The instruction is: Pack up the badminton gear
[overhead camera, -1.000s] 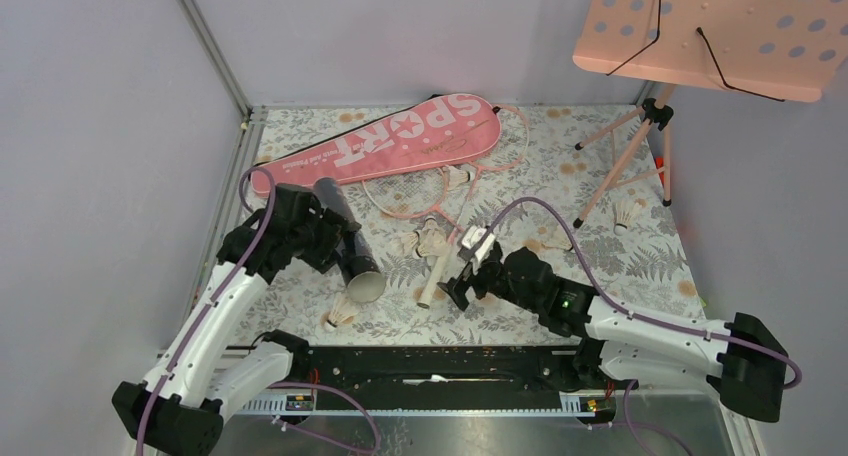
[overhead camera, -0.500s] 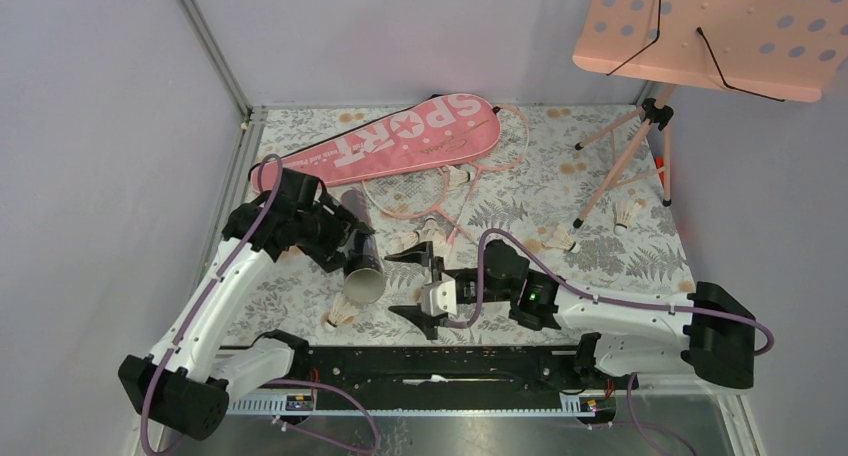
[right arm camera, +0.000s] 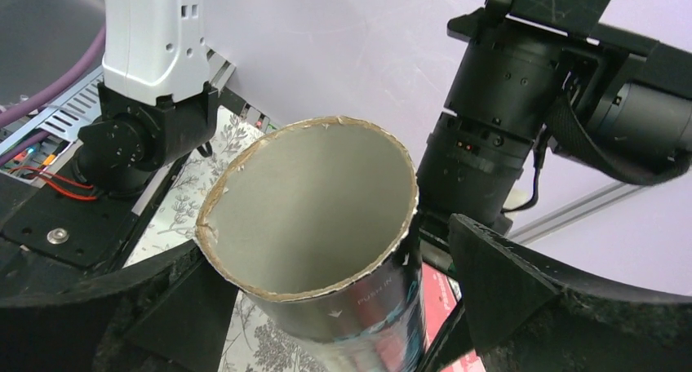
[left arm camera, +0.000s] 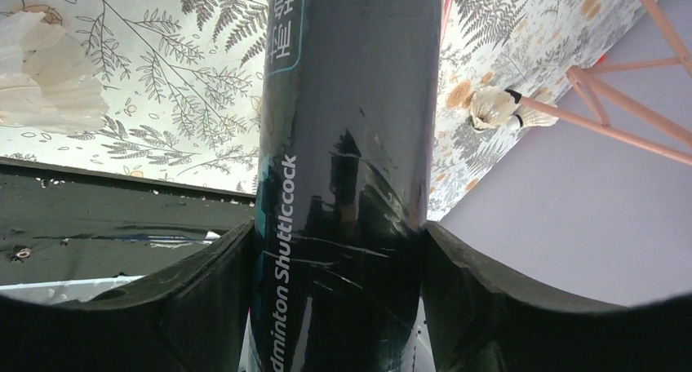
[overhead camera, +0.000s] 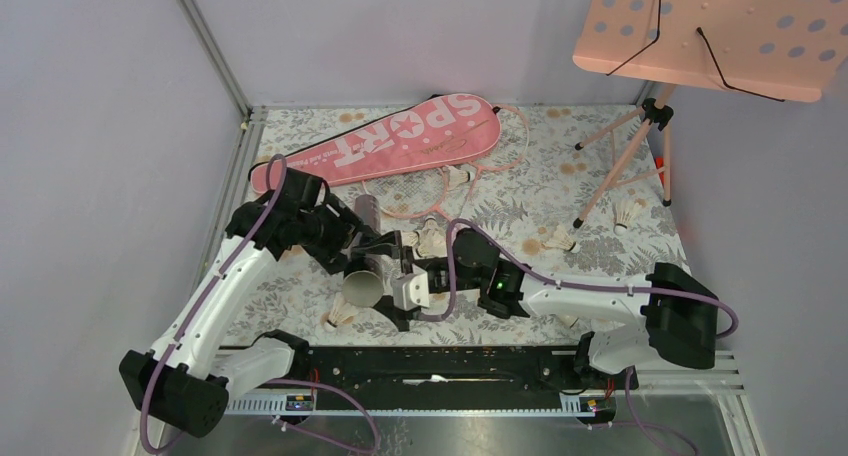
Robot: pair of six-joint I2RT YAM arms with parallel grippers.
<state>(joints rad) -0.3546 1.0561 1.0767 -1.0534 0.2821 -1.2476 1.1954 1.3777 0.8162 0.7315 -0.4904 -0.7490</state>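
Observation:
The black tube [overhead camera: 362,272] is tilted up off the mat, and my left gripper [overhead camera: 343,244] is shut on its middle; in the left wrist view the tube [left arm camera: 343,143] fills the gap between both fingers [left arm camera: 204,298]. My right gripper [overhead camera: 386,284] is open, its jaws standing either side of the tube's open mouth [right arm camera: 310,201] without touching it. The tube's inside looks empty. The pink SPORT bag [overhead camera: 390,141] lies at the back, with the pink rackets [overhead camera: 440,194] in front of it. Shuttlecocks lie loose: one [overhead camera: 340,317] by the tube, another [overhead camera: 430,238] behind the right gripper, others [overhead camera: 561,241] to the right.
The pink perforated music stand [overhead camera: 715,31] rises at the back right, its tripod legs [overhead camera: 625,166] on the mat with a shuttlecock [overhead camera: 628,214] beside them. Grey walls close in the left, back and right. The black rail [overhead camera: 450,366] runs along the near edge.
My right arm has swung left from beside the racket handle to the tube's open end, jaws still wide. My left arm has raised and turned the tube slightly toward it.

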